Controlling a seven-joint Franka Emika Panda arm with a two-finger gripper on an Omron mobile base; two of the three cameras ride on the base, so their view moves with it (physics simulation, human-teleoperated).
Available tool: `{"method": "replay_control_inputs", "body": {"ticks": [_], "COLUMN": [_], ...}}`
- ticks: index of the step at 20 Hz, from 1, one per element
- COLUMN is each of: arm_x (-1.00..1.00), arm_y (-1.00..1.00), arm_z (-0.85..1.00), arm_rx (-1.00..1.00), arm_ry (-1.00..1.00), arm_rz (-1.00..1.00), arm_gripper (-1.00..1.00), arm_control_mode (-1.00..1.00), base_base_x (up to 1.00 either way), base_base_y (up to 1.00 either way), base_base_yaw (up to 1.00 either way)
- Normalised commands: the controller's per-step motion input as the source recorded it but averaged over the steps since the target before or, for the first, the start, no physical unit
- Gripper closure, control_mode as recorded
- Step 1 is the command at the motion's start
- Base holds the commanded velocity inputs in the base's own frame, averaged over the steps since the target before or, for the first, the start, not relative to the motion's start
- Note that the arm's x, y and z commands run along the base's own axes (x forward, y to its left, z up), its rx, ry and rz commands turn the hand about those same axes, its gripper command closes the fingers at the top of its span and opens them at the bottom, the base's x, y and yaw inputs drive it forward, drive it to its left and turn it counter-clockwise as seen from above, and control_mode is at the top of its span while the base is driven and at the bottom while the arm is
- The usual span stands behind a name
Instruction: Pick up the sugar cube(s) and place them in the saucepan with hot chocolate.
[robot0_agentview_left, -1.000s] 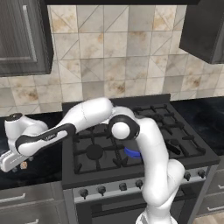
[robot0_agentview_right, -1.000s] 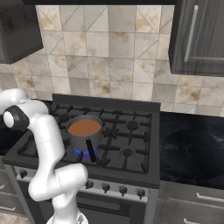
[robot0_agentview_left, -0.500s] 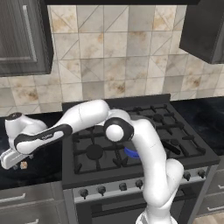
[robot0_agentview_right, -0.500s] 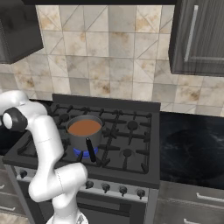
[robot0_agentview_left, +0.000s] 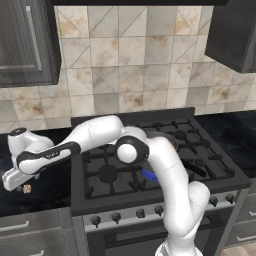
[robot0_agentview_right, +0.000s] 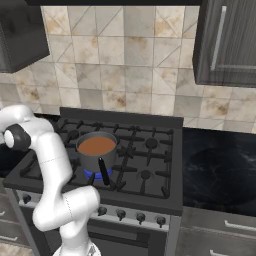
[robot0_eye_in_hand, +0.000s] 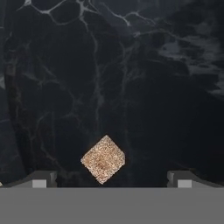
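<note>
One sugar cube lies on the black marble counter left of the stove, and we hold the gripper over it with the jaws spread wide and nothing between them, the cube sitting corner-on and nearer the left fingertip than the right. We judge the main risk to be an off-centre close: one finger could meet a corner first and push or spin the tiny cube out of the gap. Should it slip later, the saucepan on the middle burner stands well apart to the right, so a loose pinch could drop it on the grates.
</note>
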Motion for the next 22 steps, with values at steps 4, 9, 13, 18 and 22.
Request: {"method": "replay_control_inputs", "body": {"ticks": [4,9,13,18,22], "arm_x": [0.1,0.02,0.0,0.0,0.0], "arm_y": [0.04,0.11,0.14,0.02,0.01], "arm_z": [-0.22,-0.12,-0.12,-0.09,-0.12], "arm_rx": [0.0,0.0,0.0,0.0,0.0], "arm_ry": [0.01,0.02,0.01,0.0,0.0], "arm_rz": [0.0,0.0,0.0,0.0,0.0], "arm_gripper": [-1.0,-1.0,-1.0,-1.0,-1.0], "arm_control_mode": [-1.0,-1.0,-1.0,-1.0,-1.0], "base_base_x": [0.0,0.0,0.0,0.0,0.0], "base_base_y": [0.0,0.0,0.0,0.0,0.0], "base_base_yaw": [0.0,0.0,0.0,0.0,0.0]}}
